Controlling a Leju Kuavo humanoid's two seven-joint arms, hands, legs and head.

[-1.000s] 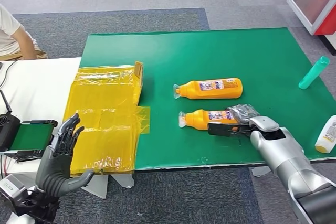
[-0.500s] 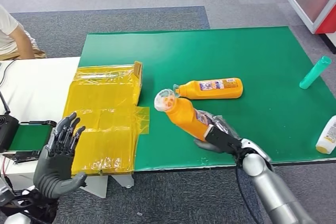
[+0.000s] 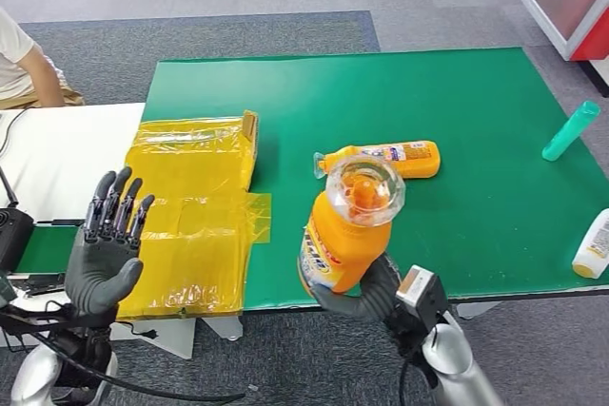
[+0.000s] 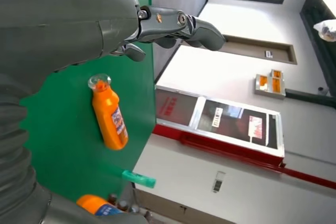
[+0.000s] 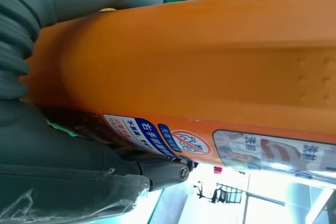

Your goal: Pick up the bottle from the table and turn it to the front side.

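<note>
Orange bottle point(image 3: 346, 235), clear cap, labelled.

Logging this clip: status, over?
Right hand grips orange bottle, lifted, cap toward camera. Left hand open, raised. Second orange bottle lies behind, apart.

From the head view you look forward and down over the green table point(image 3: 460, 102), with the held orange bottle point(image 3: 344, 235) close at 6 o'clock, cap towards you. Your left wrist camera sits behind the left hand point(image 4: 79, 19), turned sideways, facing across that table point(image 4: 79, 145) to a far wall. Your right wrist camera is pressed right against the bottle point(image 5: 206, 61). All three views share that bottle point(image 4: 108, 116).
</note>
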